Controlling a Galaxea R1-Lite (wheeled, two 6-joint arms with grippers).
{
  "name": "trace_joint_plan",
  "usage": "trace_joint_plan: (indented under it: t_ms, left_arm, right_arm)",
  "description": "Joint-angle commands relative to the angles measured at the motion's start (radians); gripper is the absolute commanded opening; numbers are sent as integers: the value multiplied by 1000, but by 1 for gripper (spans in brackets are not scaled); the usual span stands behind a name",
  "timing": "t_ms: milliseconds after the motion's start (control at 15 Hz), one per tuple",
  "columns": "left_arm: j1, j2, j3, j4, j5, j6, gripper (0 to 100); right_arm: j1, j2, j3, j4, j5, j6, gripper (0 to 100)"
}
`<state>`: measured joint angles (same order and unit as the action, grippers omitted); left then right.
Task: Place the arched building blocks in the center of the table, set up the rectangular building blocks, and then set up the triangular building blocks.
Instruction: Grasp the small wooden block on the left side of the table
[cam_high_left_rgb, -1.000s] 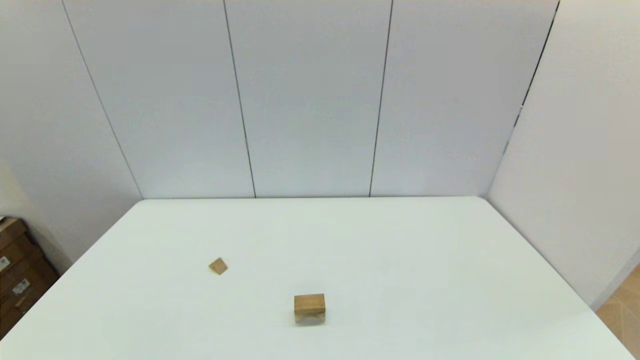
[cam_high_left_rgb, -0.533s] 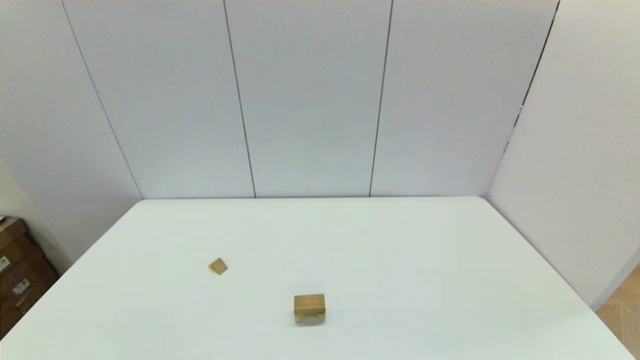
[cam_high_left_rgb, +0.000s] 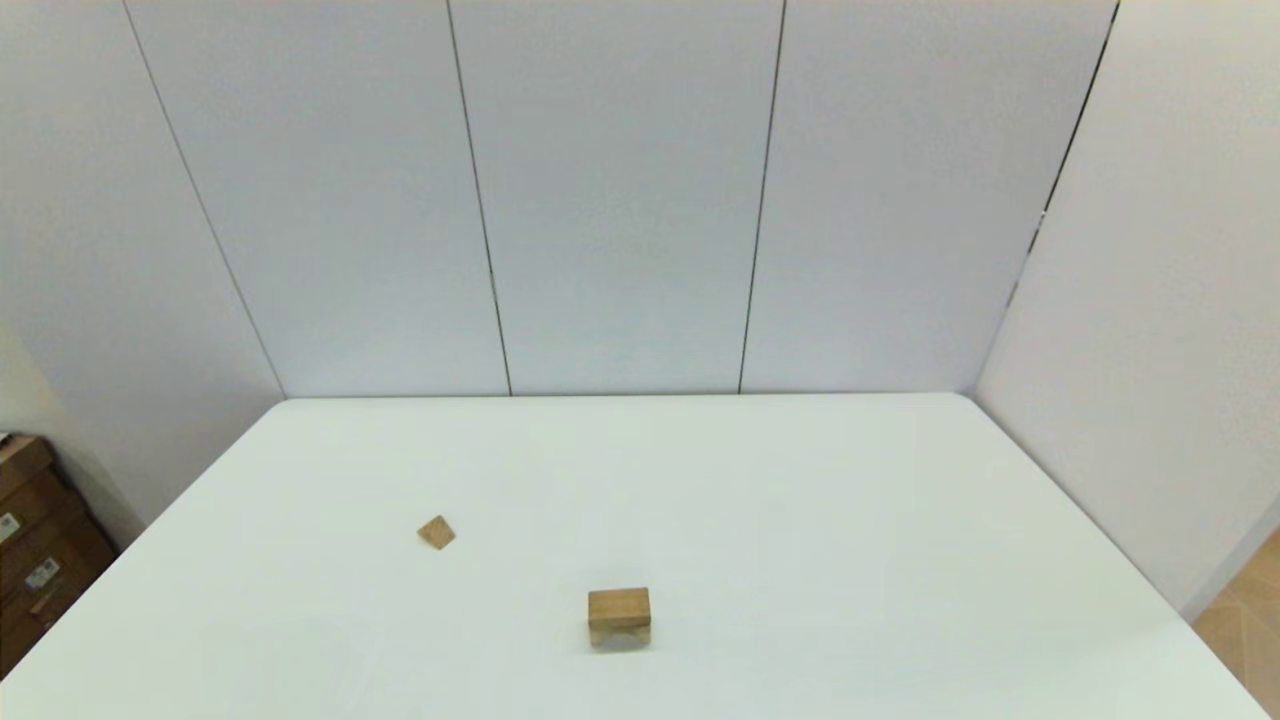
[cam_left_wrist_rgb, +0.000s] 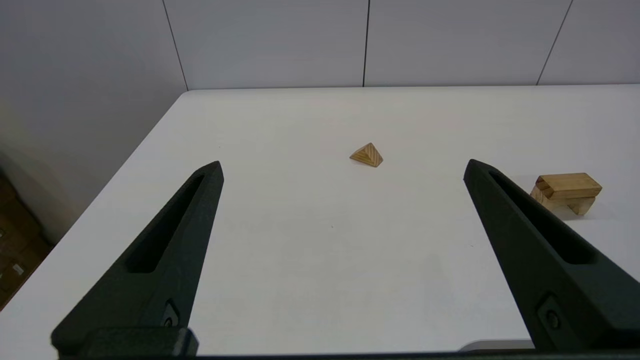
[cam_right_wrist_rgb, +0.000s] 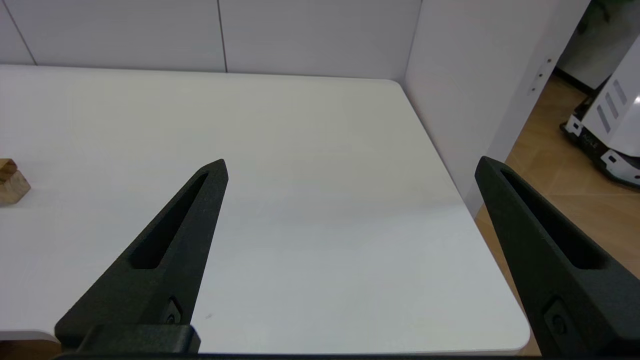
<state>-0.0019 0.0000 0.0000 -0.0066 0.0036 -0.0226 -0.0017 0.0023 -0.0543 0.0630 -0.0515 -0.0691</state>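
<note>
Two stacked blocks (cam_high_left_rgb: 619, 615) mid-table (cam_high_left_rgb: 800, 500), wedge (cam_high_left_rgb: 436, 532) well left.

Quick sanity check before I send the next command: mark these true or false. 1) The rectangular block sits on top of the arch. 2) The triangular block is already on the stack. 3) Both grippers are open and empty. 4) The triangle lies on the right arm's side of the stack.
1) True. The rectangular block lies flat across the arch, near the middle of the table.
2) False. The triangular block rests alone on the table, apart from the stack.
3) True. The left gripper and the right gripper both have their fingers spread wide with nothing between them.
4) False. In the head view the triangle lies on the left arm's side of the stack.
</note>
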Motion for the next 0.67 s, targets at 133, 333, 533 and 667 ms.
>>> trace_joint_plan:
  t_ms: [133, 333, 533, 667]
  left_arm:
    - [0, 0, 0, -1, 1, 0, 100]
    - [-1, 0, 0, -1, -1, 0, 100]
    - [0, 0, 0, -1, 1, 1, 100]
    - [0, 0, 0, -1, 1, 0, 100]
  right_arm:
    - [0, -2, 48, -51, 65, 15, 100]
    - [0, -2, 54, -75, 64, 25, 100]
    - [0, -2, 54, -74, 64, 32, 100]
    - [0, -2, 54, -74, 62, 49, 100]
